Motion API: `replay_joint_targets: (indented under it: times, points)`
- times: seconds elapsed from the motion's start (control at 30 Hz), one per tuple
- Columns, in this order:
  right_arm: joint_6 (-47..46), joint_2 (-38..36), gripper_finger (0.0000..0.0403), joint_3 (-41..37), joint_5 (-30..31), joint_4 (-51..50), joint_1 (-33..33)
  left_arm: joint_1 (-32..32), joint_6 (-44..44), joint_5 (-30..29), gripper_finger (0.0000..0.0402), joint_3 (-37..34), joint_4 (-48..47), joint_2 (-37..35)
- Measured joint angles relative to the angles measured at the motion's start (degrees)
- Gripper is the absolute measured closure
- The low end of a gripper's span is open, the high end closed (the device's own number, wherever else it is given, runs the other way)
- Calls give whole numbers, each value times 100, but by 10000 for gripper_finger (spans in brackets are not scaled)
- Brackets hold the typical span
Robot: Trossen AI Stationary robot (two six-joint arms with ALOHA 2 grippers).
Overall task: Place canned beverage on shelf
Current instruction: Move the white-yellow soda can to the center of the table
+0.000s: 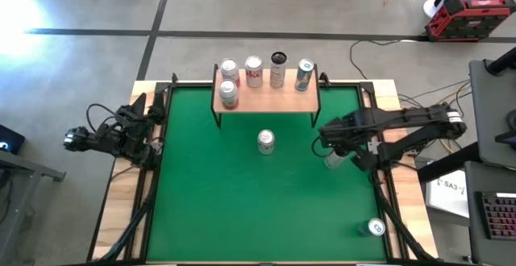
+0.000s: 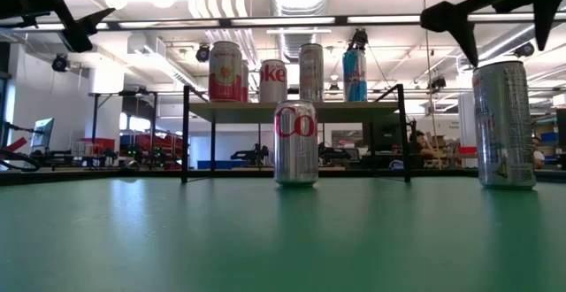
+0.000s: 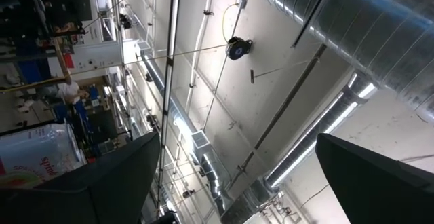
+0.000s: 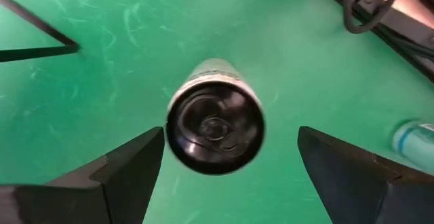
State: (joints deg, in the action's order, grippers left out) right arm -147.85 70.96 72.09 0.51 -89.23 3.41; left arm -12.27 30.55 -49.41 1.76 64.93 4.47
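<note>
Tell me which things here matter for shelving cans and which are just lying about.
Job: shelf with five cans; silver can under open right gripper; mat cans.
Lying about: red toolbox, cables, parked left gripper.

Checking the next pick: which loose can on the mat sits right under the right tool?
The can by the mat's right edge, directly below the open right tool; the other two stand apart, mid-mat and near corner.

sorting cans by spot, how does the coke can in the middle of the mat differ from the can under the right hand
The coke can stands alone mid-mat, just before the shelf; the other can stands near the mat's right edge, under the open right hand. The coke can bears red lettering; the other, pale blue print. Both are upright and silver.
</note>
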Motion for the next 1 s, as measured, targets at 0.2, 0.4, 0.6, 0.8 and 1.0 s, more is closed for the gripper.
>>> replay_joint_targets:
  times: [0.2,0.4,0.6,0.8,1.0]
  points:
    - [-36,119,74,43,100,4,-84,0,0,0,22,0,-4,0]
    - [-274,314,74,-54,99,18,-84,-2,0,0,22,0,-5,0]
    - [-525,499,74,-123,101,75,-84,0,0,0,22,0,-7,0]
    - [-601,695,76,-209,101,116,-84,0,0,0,22,0,-15,0]
    - [-606,771,97,-323,137,150,-84,-1,0,0,22,0,-33,0]
